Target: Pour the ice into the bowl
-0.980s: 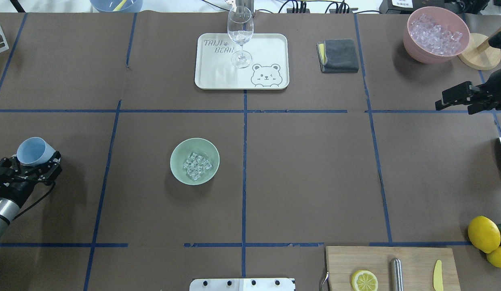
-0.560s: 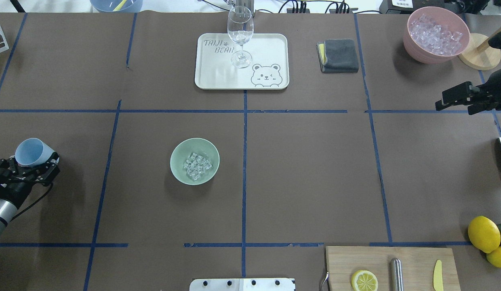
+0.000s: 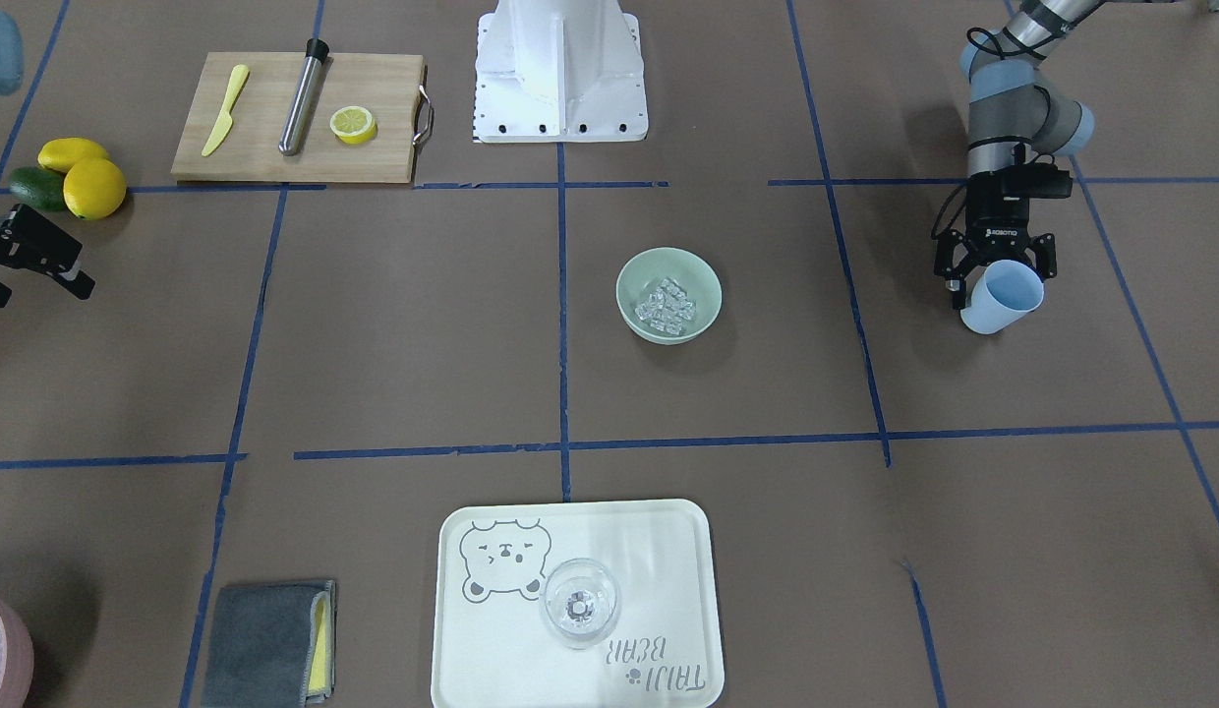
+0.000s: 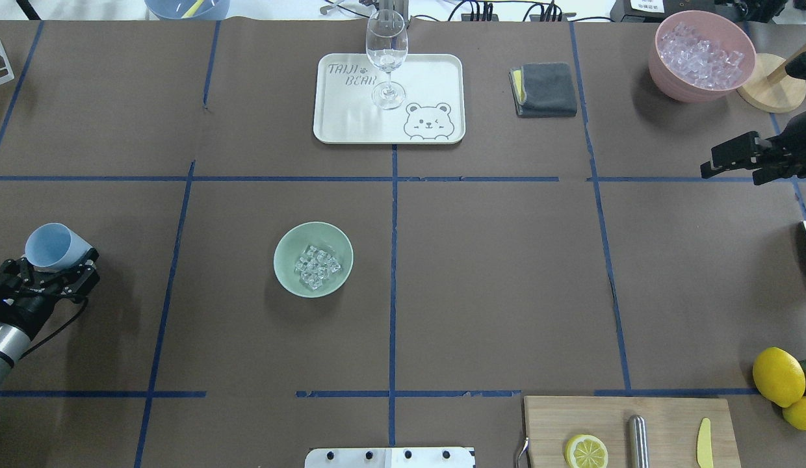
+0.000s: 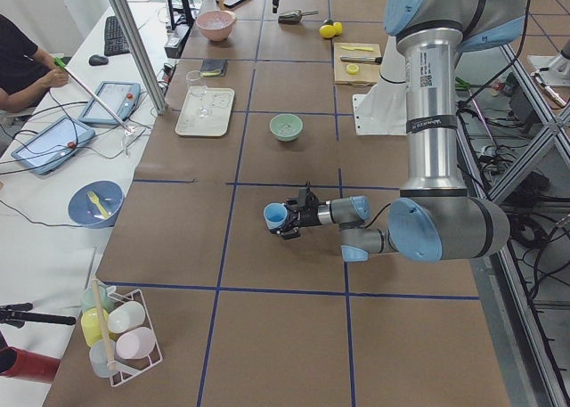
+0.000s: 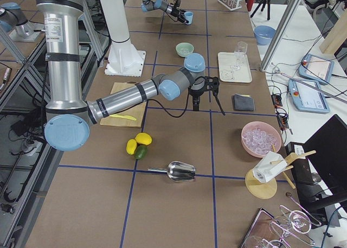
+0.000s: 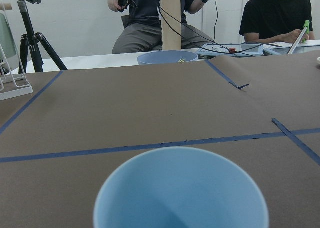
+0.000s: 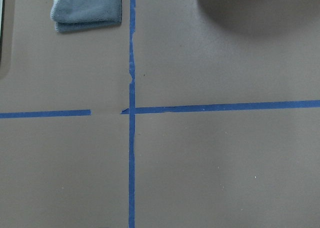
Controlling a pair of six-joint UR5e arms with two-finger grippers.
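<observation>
The ice (image 4: pixel 317 266) sits in a small heap inside the bowl (image 4: pixel 287 242), a bit left of the middle of the top view. So the pouring looks done, I think. Far off at the left edge, the left gripper (image 4: pixel 55 260) is open around the blue cup (image 4: pixel 47 242), which stands upright and looks empty. The next job is likely to back the left gripper away. Draw the open fingers back slowly, without knocking the cup. The right gripper (image 4: pixel 708 162), at the right edge, is spread apart and holds nothing.
</observation>
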